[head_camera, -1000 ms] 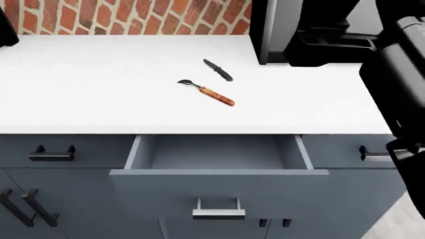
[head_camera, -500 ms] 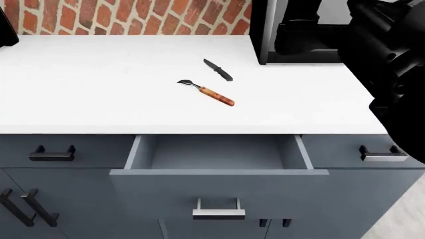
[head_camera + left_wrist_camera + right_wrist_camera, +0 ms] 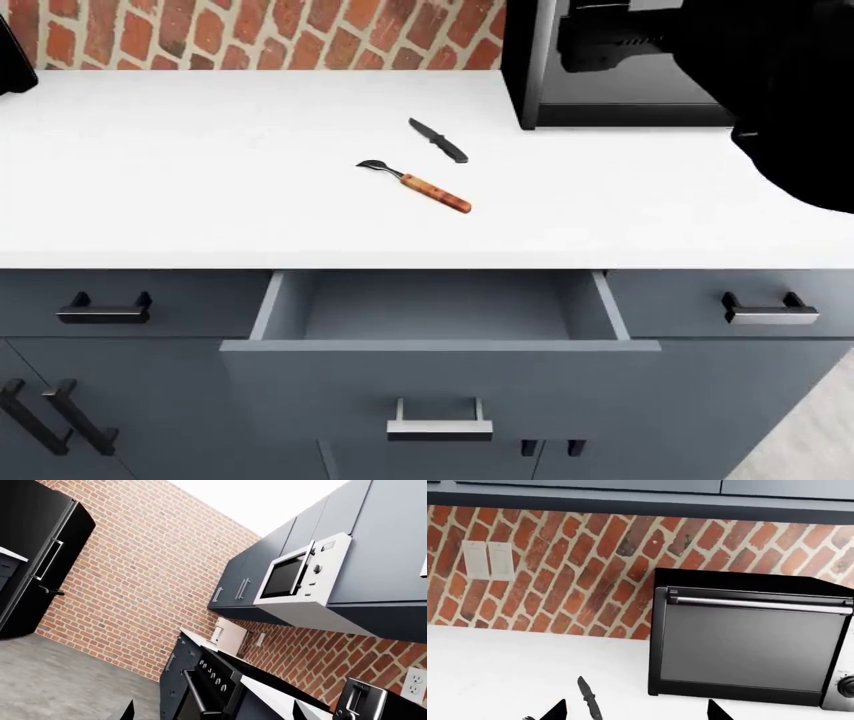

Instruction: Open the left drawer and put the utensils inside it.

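The right gripper's (image 3: 634, 711) dark fingers (image 3: 555, 711) stand spread above the short all-dark knife (image 3: 439, 140) and wooden-handled spoon (image 3: 416, 186) lying mid white table (image 3: 200, 180), behind the open slate-blue left drawer (image 3: 441, 345); left fingers unclear.

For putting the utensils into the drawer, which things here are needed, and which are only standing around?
Needed:
- open drawer
- spoon on the counter
- knife behind it

Only standing around:
- toaster oven
- microwave
- closed drawers at either side
- wall outlets
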### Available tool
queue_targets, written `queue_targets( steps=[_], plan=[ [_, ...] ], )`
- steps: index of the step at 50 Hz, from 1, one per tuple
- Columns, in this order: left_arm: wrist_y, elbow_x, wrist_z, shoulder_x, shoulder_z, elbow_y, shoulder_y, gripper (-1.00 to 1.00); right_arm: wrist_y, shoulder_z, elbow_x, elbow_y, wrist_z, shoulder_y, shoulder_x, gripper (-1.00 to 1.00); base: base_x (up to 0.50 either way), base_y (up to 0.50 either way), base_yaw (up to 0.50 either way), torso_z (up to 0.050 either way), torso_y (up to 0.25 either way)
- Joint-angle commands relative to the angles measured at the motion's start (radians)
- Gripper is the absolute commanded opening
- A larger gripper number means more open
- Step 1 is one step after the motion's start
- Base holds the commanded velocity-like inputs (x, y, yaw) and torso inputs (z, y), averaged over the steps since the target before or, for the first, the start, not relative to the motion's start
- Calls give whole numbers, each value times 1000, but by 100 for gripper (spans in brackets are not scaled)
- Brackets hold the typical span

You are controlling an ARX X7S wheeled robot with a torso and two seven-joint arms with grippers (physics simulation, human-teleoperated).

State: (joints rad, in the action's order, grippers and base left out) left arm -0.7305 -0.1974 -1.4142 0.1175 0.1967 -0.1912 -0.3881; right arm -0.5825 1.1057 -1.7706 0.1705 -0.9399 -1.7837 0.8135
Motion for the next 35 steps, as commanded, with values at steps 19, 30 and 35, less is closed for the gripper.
queue_targets(
  steps=[19,30,35],
  plan=[
    [4,-3,-2,-2,0,-3,-1,100,-46,15,40,-41,46,-29,-9,100,28,0,0,0,0],
    [4,-4,-4,-2,3,-5,-3,100,-49,14,43,-37,54,-27,-7,100,130,0,0,0,0],
    [4,-4,-4,-2,4,-6,-4,100,-52,15,50,-37,57,-28,-7,100,156,0,0,0,0]
  ],
)
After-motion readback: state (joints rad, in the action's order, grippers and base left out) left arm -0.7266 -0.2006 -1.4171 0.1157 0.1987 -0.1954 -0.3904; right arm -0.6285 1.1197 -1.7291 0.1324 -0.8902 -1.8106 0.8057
